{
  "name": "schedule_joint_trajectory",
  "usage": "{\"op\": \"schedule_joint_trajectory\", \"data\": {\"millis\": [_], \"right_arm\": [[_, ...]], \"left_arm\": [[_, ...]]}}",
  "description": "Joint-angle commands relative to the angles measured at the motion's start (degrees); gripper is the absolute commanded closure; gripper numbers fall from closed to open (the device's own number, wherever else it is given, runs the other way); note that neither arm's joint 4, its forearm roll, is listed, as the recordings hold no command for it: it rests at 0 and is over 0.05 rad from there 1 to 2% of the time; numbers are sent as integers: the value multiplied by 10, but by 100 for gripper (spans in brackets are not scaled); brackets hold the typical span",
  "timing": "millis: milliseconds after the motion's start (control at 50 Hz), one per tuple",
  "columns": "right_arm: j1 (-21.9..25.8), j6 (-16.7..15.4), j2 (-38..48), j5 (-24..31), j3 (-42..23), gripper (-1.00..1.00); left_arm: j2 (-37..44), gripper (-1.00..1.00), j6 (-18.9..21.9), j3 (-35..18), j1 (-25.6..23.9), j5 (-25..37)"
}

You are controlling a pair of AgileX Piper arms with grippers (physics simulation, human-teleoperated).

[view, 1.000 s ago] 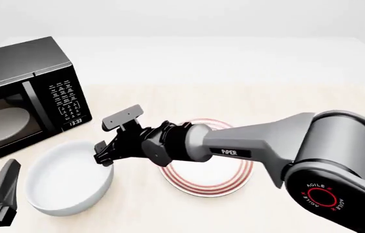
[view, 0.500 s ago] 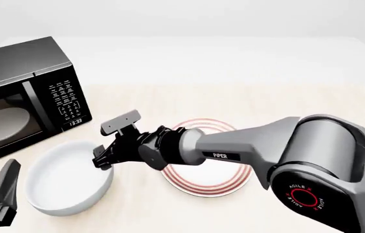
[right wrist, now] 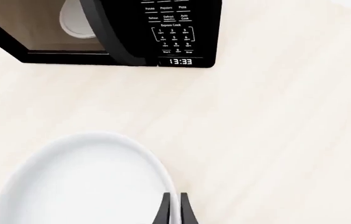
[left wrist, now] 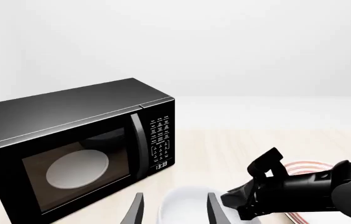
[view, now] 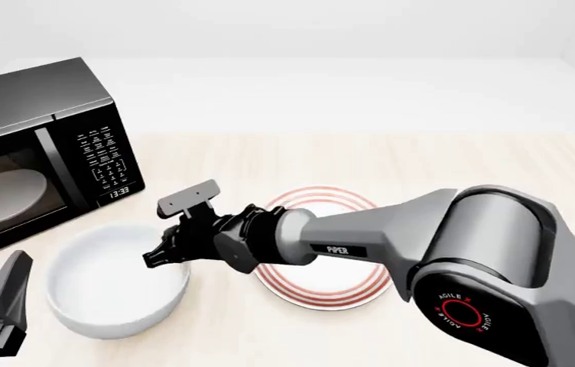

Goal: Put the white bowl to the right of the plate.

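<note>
Since a second ago my right gripper (view: 165, 252) has pinched the white bowl (view: 114, 294) by its thick, slippery, hard rim, left of the plate (view: 349, 287); my left gripper (left wrist: 172, 211) hangs open.

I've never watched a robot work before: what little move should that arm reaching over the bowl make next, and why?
Probably lift the white bowl slightly. The right pincer appears closed on the bowl's rim, one finger inside the wall and one outside, so the grip looks made. The bowl sits left of the plate, and raising it first should let it pass over the plate to the right side.
</note>
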Motion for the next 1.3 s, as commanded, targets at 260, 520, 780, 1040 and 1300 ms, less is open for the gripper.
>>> {"op": "schedule_joint_trajectory", "data": {"millis": [260,520,780,1040,1300], "right_arm": [[-7,-33,-75,16,39,100],[-43,-68,-168,11,106,100],[-82,-76,-235,-14,172,100],[-150,-83,-322,-36,262,100],[-233,-83,-394,-58,349,100]], "left_arm": [[0,-100,0,0,0,0],[0,-100,0,0,0,0],[0,-100,0,0,0,0],[0,-100,0,0,0,0],[0,-100,0,0,0,0]]}}
